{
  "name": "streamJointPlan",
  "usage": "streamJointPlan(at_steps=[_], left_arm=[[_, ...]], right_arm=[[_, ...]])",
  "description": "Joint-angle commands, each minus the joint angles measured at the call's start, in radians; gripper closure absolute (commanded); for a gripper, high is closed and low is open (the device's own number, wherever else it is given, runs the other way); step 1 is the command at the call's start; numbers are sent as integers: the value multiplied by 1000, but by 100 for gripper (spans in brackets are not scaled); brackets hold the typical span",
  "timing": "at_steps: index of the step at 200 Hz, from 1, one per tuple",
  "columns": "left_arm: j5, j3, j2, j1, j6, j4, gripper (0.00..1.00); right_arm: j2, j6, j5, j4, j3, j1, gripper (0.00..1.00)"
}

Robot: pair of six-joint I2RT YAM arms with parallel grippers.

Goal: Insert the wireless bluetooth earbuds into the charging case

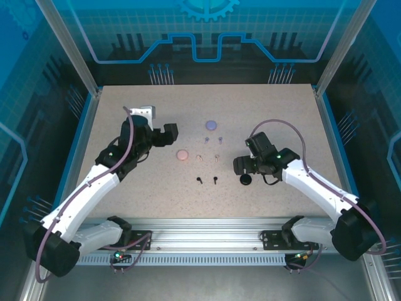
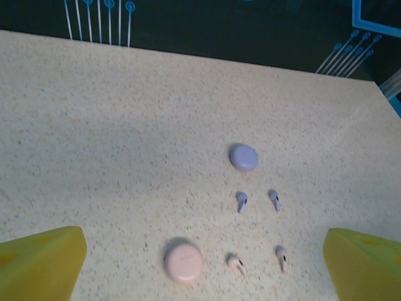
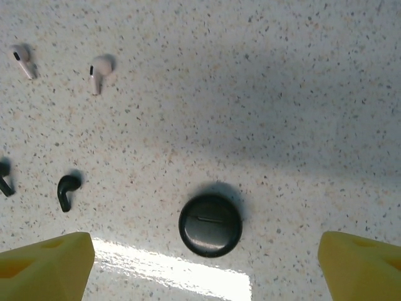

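Lying earbuds: the black earbuds (image 3: 66,190), pink earbuds (image 2: 235,263) and purple earbuds (image 2: 241,200) lay loose in three pairs on the worktop (image 1: 125,188), none of them in a case.
Cases: the black case (image 3: 210,225) sat just to the right of its pair, while the pink case (image 2: 183,261) sat left of its pair and the purple case (image 2: 243,157) sat beyond its own. All three looked shut.
Right fingers: the right fingers (image 3: 47,269) stood wide and held nothing. They hung over the black case, which lay between them and a little ahead.
Left fingers: the left fingers (image 2: 41,266) were spread wide and empty too, held high to the left of the pink case with both pink earbuds close by it.
Step in hand: this was most likely the approach to the black case, to steady it or get its lid up.
Doing it well: the case needed centring between the fingers before they came down, and the pinch belonged on its round sides, low enough that it would not squirt away. The nearer black earbud lay to the left and had to be kept clear of the sweep.
Risk: the case looked smooth and low, so an off-centre squeeze could have sent it sliding.
Earbuds later: each was tiny, so a light pinch across the stem looked safest.
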Motion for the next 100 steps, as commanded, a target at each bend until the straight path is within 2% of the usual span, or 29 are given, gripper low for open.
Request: streamJointPlan(at_steps=[1, 100], left_arm=[[-11, -33, -16, -28, -59, -65, 1], [-4, -51, 2, -111, -74, -26, 1]], right_arm=[[61, 34, 13, -115, 43, 24, 8], [313, 91, 3, -56, 75, 40, 18]])
